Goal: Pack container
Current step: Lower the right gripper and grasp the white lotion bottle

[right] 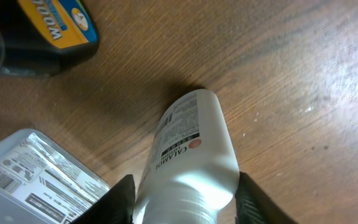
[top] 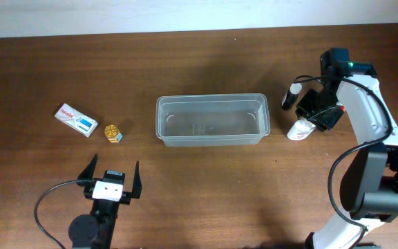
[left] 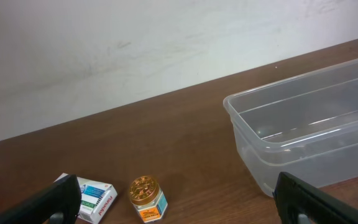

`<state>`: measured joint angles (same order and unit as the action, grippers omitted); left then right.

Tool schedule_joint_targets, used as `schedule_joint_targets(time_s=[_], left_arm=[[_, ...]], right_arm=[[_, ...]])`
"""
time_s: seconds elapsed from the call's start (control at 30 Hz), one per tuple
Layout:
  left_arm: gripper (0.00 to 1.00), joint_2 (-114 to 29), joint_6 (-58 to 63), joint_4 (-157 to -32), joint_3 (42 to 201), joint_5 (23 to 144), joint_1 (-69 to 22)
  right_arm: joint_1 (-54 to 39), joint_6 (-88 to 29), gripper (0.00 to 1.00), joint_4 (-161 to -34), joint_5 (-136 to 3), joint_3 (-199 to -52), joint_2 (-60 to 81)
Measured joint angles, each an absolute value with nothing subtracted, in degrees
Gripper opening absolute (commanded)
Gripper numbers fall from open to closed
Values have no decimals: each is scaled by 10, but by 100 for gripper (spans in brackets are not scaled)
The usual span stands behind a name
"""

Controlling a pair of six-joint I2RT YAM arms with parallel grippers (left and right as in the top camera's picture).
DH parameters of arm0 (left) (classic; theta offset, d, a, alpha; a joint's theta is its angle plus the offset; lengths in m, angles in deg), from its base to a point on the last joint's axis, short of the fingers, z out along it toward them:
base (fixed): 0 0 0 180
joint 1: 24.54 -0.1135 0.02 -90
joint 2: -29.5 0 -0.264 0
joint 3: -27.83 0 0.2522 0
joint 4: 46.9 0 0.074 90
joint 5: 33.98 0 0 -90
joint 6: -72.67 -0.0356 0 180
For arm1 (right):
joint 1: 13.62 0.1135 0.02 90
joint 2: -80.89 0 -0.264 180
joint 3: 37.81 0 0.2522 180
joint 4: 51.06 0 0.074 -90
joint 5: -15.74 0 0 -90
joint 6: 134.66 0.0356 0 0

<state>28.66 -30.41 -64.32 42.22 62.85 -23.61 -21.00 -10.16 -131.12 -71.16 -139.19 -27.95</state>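
Right gripper [right: 185, 182] first: its jaws straddle a white lotion bottle [right: 194, 149], one finger along each flank, and the bottle's long axis runs straight out between them. They're close on both sides, but whether they're actually pinching, I can't tell. Just past it there's the clear container's labelled end to one side and a dark bottle with a yellow label [right: 48, 28] further out on the tabletop [right: 303, 74].

Now the relation that matters. The container [top: 213, 138] lies to the left of those jaws, its right end just beside the bottle, its long axis running left to right, and it looks bare inside. The right arm is clearly the nearer one, so I'd expect a lift and a short carry leftward over the rim.

Over to the left gripper [top: 114, 169]: jaws spread wide and holding nothing, low at the front. Beyond it sit a small gold-lidded jar [top: 113, 133] and a flat white box [top: 74, 119], off the container's left end.
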Motion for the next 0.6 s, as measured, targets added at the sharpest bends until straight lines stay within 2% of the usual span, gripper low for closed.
schedule_joint_targets(time_s=[0.27,0.4,0.6], left_arm=[[99,287,-304,-643,422,629,-236],[99,287,-304,-643,422,629,-236],[100,287,-304,-643,422,629,-236]], right_arm=[[-210,-151,38,-1312,-712,-1392,-279],[-210,-175,47,-1325,-712,-1392,-279],[-210,-195,49,-1340,-712,-1392,-279]])
